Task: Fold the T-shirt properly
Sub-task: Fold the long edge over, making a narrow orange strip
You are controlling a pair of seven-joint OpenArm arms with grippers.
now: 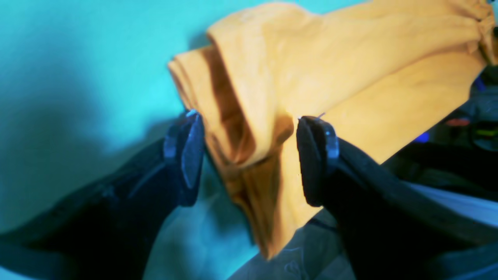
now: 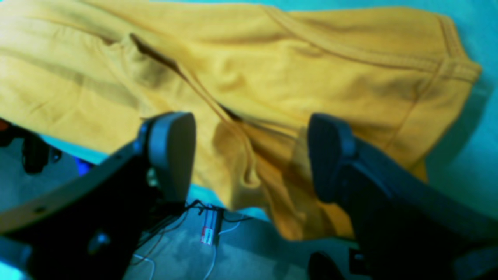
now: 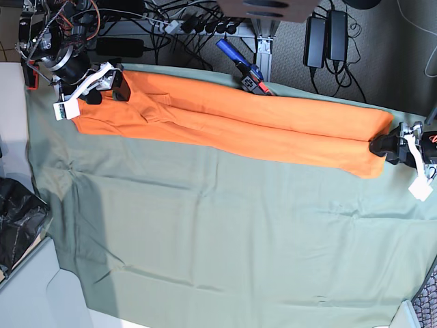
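The T-shirt (image 3: 232, 126) lies as a long band on the bench (image 3: 225, 232) (green-covered). Left gripper (image 1: 249, 155) and right gripper (image 2: 251, 155): jaws spread wide at opposite ends, apparently gripping nothing.

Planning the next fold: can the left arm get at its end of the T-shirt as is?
Probably yes. The left gripper hangs open right at the T-shirt, its folded end lying between the jaws, with nothing else in the way.

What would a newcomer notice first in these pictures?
The bright orange T-shirt, folded into a long narrow band, stretches along the far edge of the grey-green table cover. At each end of it stands a gripper with open jaws: the right gripper and the left gripper.
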